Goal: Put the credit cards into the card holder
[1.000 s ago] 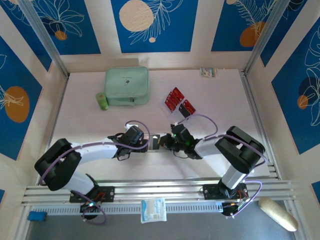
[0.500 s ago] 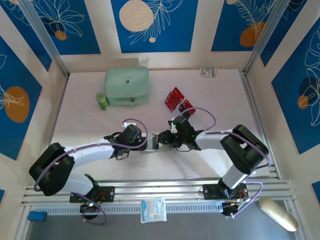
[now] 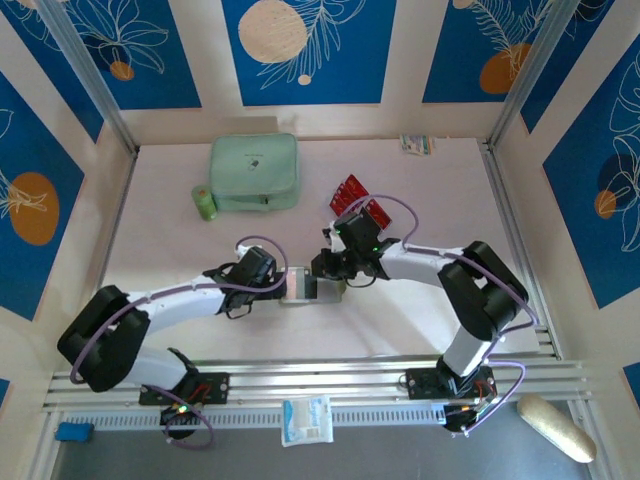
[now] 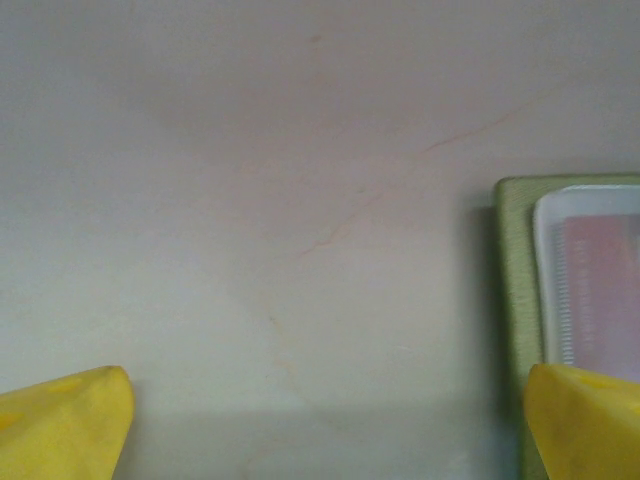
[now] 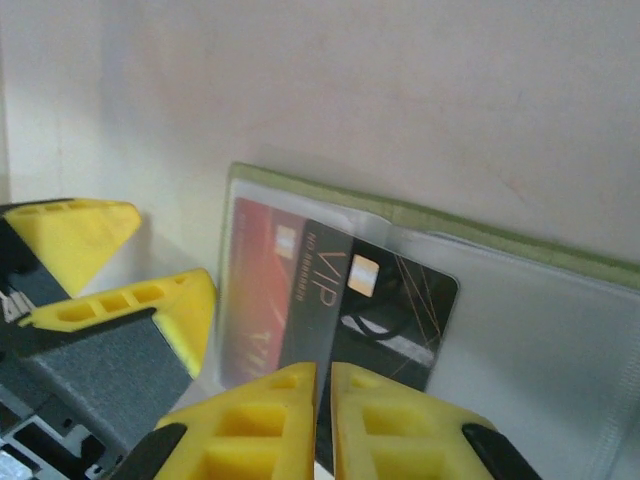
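Right gripper (image 5: pixel 322 385) closed above near end of black VIP credit card (image 5: pixel 395 300); long axis runs ahead into olive-green fold-over card holder (image 5: pixel 500 242). Left gripper (image 4: pixel 325 400) open alongside.

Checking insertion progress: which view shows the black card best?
Right wrist: the black card sits partly in the card holder pocket, under the right gripper. Top external: too small to tell. Left wrist catches the holder's green edge.

Card (image 5: pixel 385 310) in card holder (image 3: pixel 300 285), ctr; other cards (image 3: pixel 350 195) behind-rt; zip case (image 3: pixel 254 172) behind-lft.
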